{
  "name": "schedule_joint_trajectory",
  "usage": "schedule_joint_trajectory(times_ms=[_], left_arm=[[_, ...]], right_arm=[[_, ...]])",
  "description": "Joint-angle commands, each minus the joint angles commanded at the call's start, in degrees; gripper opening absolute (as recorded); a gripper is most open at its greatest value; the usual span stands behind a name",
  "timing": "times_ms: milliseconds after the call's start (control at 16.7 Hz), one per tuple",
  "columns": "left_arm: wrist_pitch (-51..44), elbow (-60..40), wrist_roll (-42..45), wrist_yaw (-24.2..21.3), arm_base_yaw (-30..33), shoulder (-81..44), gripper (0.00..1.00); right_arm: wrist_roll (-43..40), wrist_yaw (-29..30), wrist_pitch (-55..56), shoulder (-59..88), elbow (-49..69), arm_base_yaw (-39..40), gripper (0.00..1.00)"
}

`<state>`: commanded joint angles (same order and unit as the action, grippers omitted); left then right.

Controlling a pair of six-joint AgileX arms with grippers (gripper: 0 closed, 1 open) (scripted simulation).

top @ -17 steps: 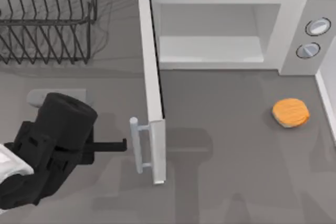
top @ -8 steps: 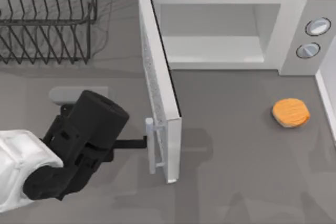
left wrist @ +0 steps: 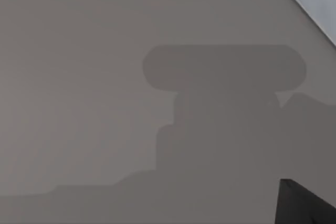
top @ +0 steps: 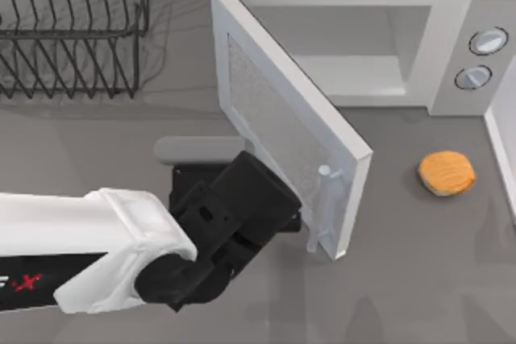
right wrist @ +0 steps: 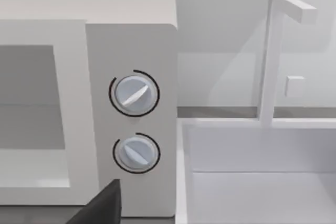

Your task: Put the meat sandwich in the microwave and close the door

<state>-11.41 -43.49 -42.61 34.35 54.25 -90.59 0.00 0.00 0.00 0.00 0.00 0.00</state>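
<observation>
The orange meat sandwich [top: 446, 172] lies on the grey table at the right, in front of the microwave's knob panel. The white microwave [top: 451, 46] stands at the back, its pale cavity [top: 355, 58] still showing. Its door [top: 290, 130] stands at a slant, about half shut. My left gripper [top: 303, 220] is pressed against the door's outer face beside the bar handle [top: 325, 207], mostly hidden under the black wrist. A dark part of my right gripper [right wrist: 102, 208] shows in the right wrist view, facing the two knobs [right wrist: 134, 94].
A black wire rack [top: 72, 22] stands at the back left. A white basin [right wrist: 252, 171] with a tall white faucet [right wrist: 273, 56] sits right of the microwave, and its rim [top: 504, 151] borders the table near the sandwich.
My left arm has swept to the right, pushing the door from wide open to about half shut. The sandwich has not moved.
</observation>
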Motion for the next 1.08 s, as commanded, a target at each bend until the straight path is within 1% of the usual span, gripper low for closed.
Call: schedule_joint_trajectory(times_ms=[180,300,660,780,1080], left_arm=[[0.0,0.0,-0.1,-0.1,-0.1,0.1,0.00],[-1.3,-2.2,-1.5,0.5,1.1,-2.1,0.00],[-8.3,-18.1,-8.4,3.3,7.7,-14.0,0.00],[-10.1,-21.4,-10.1,4.1,9.2,-16.9,0.00],[-10.5,-22.1,-10.6,4.2,9.4,-17.4,0.00]], right_arm=[[0.0,0.0,0.0,0.0,0.0,0.0,1.00],[0.0,0.0,0.0,0.0,0.0,0.0,1.00],[0.0,0.0,0.0,0.0,0.0,0.0,1.00],[0.0,0.0,0.0,0.0,0.0,0.0,1.00],[0.0,0.0,0.0,0.0,0.0,0.0,1.00]])
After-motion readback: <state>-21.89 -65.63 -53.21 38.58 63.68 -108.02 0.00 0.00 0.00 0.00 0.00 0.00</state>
